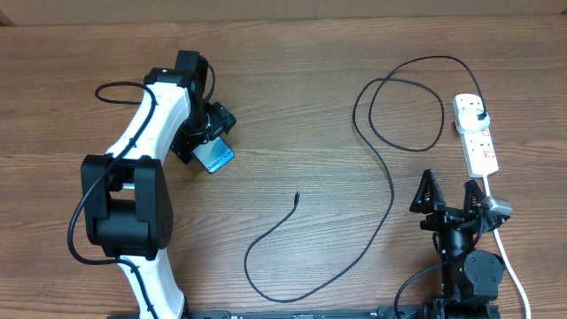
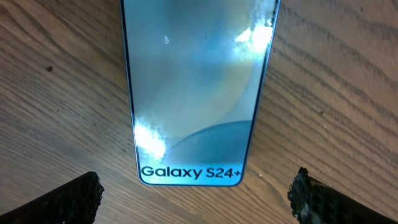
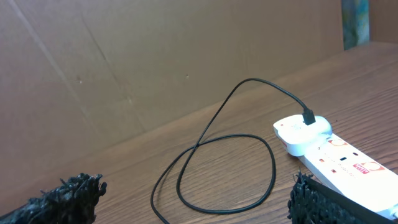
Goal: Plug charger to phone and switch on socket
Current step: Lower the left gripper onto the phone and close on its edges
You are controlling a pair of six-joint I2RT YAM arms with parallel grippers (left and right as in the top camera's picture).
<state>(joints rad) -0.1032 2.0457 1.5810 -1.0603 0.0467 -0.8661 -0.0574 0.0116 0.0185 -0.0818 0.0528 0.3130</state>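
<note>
Two grippers, both spread wide and empty — left gripper (image 2: 196, 198) poised at the phone (image 2: 193, 93) to grasp it, right gripper (image 1: 450, 197) near the socket (image 1: 478, 133), presumably for its switch.

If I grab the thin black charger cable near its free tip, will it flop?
Probably floppy: the thin black charger cable lies in loose curves. Its small connector tip may droop. Its far end sits in the white power strip, so hard pulls might drag that.
</note>
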